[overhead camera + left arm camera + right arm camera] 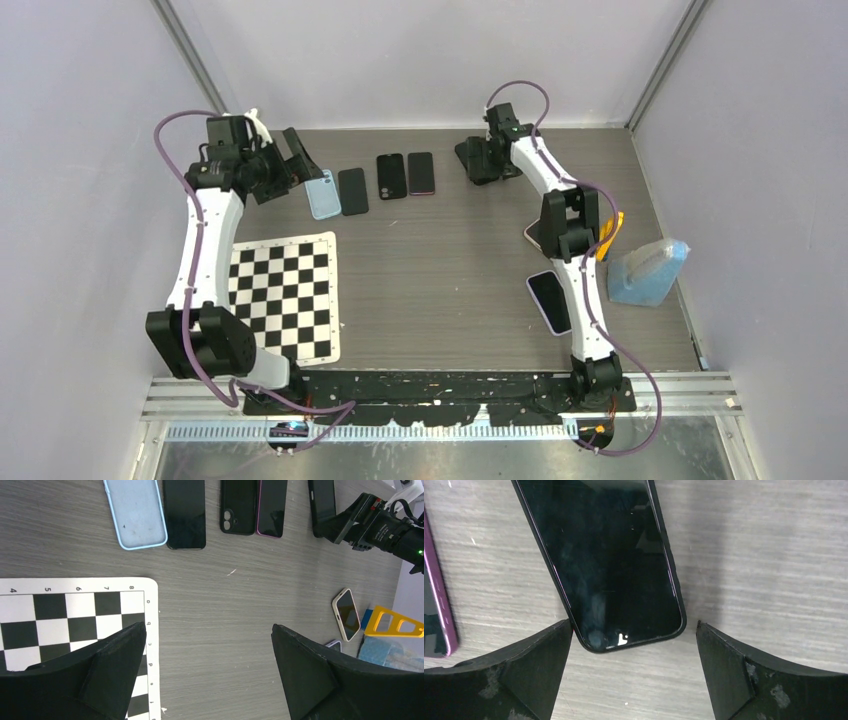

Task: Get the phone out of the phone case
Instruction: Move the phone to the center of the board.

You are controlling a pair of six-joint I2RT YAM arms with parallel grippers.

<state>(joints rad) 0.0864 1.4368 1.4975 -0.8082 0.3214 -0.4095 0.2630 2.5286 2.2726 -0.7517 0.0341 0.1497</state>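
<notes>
Phone [609, 560] — below wide-spread right gripper [634, 625]

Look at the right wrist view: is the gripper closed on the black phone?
No, the right gripper is open, fingers wide apart, and the black phone lies flat on the table.

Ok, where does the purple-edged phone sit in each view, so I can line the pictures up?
Top external: purple-edged phone in the upper middle, rightmost in the row of four.
Left wrist: purple-edged phone at the top edge, right of centre.
Right wrist: only a sliver at the left edge.
Shared landmark: the right claw, open over the black phone lying next to it.
</notes>
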